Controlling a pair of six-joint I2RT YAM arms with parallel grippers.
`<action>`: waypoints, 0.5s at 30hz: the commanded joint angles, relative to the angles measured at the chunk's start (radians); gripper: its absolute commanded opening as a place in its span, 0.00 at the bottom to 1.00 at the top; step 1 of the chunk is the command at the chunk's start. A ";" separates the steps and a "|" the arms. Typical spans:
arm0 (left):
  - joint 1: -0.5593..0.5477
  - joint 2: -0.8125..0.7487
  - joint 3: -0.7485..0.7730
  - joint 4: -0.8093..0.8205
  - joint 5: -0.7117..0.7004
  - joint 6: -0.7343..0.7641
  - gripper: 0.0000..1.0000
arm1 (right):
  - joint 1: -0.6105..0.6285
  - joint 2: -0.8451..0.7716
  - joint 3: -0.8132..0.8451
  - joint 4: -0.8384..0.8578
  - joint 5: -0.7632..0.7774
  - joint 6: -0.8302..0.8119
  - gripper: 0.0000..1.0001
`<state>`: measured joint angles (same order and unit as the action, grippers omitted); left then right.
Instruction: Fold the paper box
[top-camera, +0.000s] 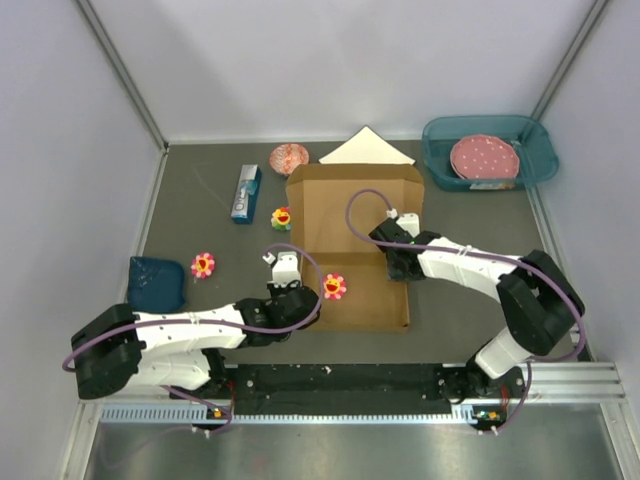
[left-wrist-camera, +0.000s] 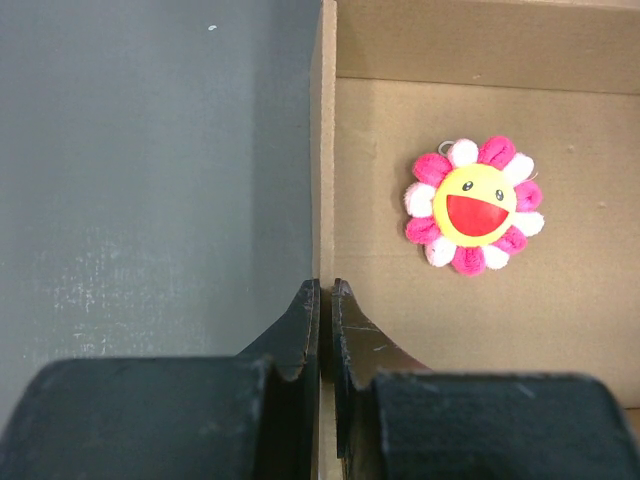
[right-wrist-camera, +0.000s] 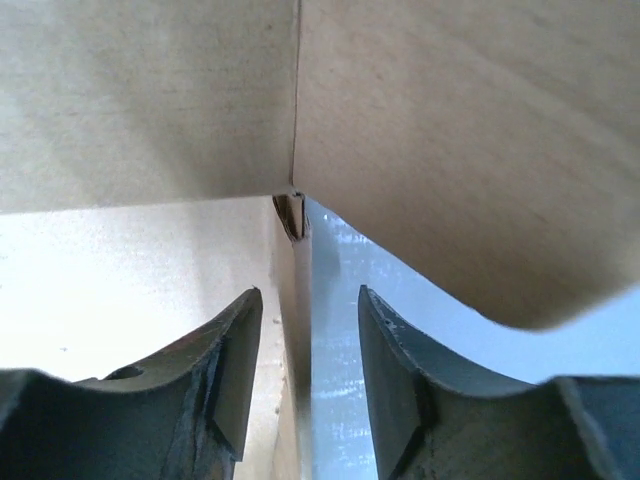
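Observation:
The paper box (top-camera: 340, 215) is a brown cardboard sheet lying in the middle of the table with its side walls partly raised. My left gripper (top-camera: 290, 288) is shut on the thin upright left wall (left-wrist-camera: 325, 150), whose edge runs between its fingertips (left-wrist-camera: 305, 310). My right gripper (top-camera: 403, 270) is at the box's right wall. In the right wrist view it (right-wrist-camera: 308, 320) stands open and straddles the wall's edge (right-wrist-camera: 295, 300), with a gap on both sides. A cardboard flap (right-wrist-camera: 450, 130) hangs over it.
A pink flower toy (left-wrist-camera: 472, 205) lies on the box floor, and two more flowers (top-camera: 203, 265) (top-camera: 283, 217) are on the table to the left. A dark blue cloth (top-camera: 156, 283), blue carton (top-camera: 246, 193), pink bowl (top-camera: 290, 157), white sheet (top-camera: 365, 150) and blue tray (top-camera: 535, 160) surround the box.

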<state>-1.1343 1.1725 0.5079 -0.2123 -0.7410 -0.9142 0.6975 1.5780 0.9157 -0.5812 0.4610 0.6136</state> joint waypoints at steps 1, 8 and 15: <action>-0.004 -0.008 0.014 0.045 -0.017 -0.009 0.00 | -0.006 -0.079 0.032 -0.039 -0.019 -0.002 0.45; -0.004 -0.007 0.017 0.041 -0.020 -0.018 0.00 | 0.007 -0.144 -0.029 -0.055 -0.081 0.011 0.47; -0.004 0.001 0.020 0.044 -0.014 -0.031 0.00 | 0.065 -0.118 -0.112 -0.060 -0.104 0.049 0.36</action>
<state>-1.1343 1.1725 0.5079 -0.2127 -0.7410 -0.9165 0.7341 1.4570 0.8364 -0.6277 0.3824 0.6270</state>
